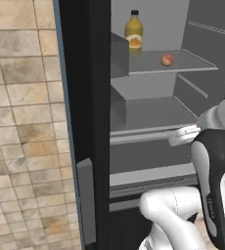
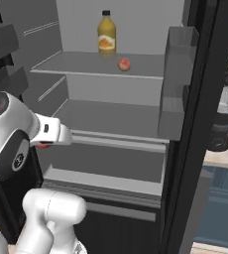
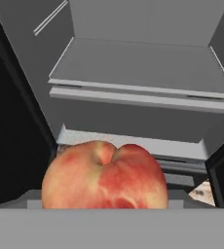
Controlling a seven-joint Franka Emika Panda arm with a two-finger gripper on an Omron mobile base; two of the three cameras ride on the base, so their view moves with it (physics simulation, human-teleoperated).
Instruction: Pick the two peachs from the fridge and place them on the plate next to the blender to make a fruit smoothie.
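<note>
The fridge (image 1: 148, 110) stands open in front of me. One peach (image 1: 167, 60) (image 2: 124, 64) rests on the upper shelf, right of an orange juice bottle (image 1: 133, 31) (image 2: 106, 32). The other peach (image 3: 104, 177) looms large at the bottom of the hand view, held low before the lower shelves. A red sliver of that peach (image 2: 43, 145) peeks out under my hand. My gripper (image 2: 45, 144) is shut on it, its fingertips hidden by the fruit. The blender (image 2: 226, 114) stands on the counter right of the fridge. The plate is out of view.
The black fridge door (image 1: 85, 122) hangs open on the left beside a tiled wall (image 1: 21, 122). Grey door bins (image 2: 178, 84) line the right side. A pale counter edge (image 2: 220, 158) runs under the blender, with blue cabinets (image 2: 220, 208) below.
</note>
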